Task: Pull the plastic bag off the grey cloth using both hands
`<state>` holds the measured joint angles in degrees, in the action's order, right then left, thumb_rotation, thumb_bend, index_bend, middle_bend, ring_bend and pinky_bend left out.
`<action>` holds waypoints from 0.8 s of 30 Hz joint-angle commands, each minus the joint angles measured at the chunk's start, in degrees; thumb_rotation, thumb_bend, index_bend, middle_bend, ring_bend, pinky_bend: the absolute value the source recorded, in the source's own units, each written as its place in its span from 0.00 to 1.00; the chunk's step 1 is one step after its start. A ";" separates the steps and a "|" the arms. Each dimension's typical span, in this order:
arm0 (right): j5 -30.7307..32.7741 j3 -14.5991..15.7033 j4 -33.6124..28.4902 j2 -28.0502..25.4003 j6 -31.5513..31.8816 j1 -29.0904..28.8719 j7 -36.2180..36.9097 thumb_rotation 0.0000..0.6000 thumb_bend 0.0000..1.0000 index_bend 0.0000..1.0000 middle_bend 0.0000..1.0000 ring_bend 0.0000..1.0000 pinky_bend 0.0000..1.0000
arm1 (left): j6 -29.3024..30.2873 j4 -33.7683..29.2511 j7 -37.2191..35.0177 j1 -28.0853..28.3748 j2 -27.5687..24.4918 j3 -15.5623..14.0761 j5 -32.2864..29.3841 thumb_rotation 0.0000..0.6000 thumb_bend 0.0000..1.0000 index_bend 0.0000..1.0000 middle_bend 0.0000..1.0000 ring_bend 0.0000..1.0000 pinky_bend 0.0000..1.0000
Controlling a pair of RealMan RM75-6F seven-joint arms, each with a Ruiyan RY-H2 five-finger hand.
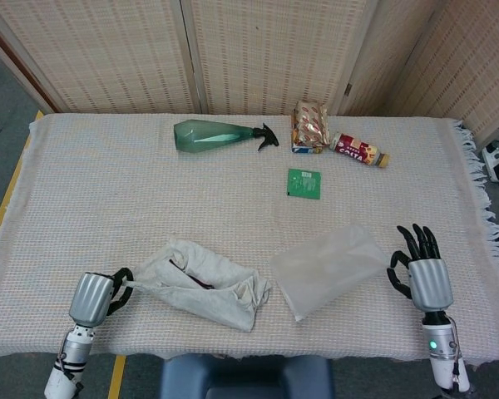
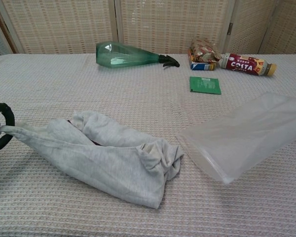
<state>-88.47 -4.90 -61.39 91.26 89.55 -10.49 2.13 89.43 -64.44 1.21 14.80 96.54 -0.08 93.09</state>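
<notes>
Head and chest views of a table covered with a woven cream tablecloth [image 1: 108, 191]. The grey cloth [image 1: 201, 283] lies crumpled on the near-left part of the table, fully outside the plastic bag [image 1: 328, 268]; a clear gap of tablecloth separates the two. The bag is translucent, flattened and holds nothing; in the chest view its open mouth faces the cloth and its far end rises toward the right edge of the frame.

Left hand [image 1: 96, 295]: at the near-left table edge, fingers curled closed around a drawn-out corner of the grey cloth, which stretches taut from the hand to the crumpled mass. In the chest view only dark fingertips [image 2: 0, 128] of this hand show at the left border, closed on the same corner.

Right hand [image 1: 420, 270]: at the near-right table edge, shown only in the head view. Its upper fingers are spread and raised; the lower ones curl at the bag's right end. Whether they pinch the film cannot be told from either view.

Far side of the table: a green spray bottle [image 1: 220, 135] lying on its side, visibly empty; a snack packet [image 1: 309, 125]; a labelled drink bottle [image 1: 359, 150] lying on its side, contents hidden by the label; a flat green sachet [image 1: 304, 183] nearer the middle.
</notes>
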 commanded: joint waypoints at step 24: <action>5.49 2.29 -37.05 -26.90 4.06 10.12 -20.37 1.00 0.06 0.00 0.00 0.00 0.00 | 6.23 -39.28 23.39 -13.66 -30.07 -4.31 -11.60 0.77 0.13 0.11 0.11 0.11 0.20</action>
<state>-83.69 -1.93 -98.65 64.17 93.43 -0.69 -18.06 89.00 -106.57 25.11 6.21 66.75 -3.40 79.89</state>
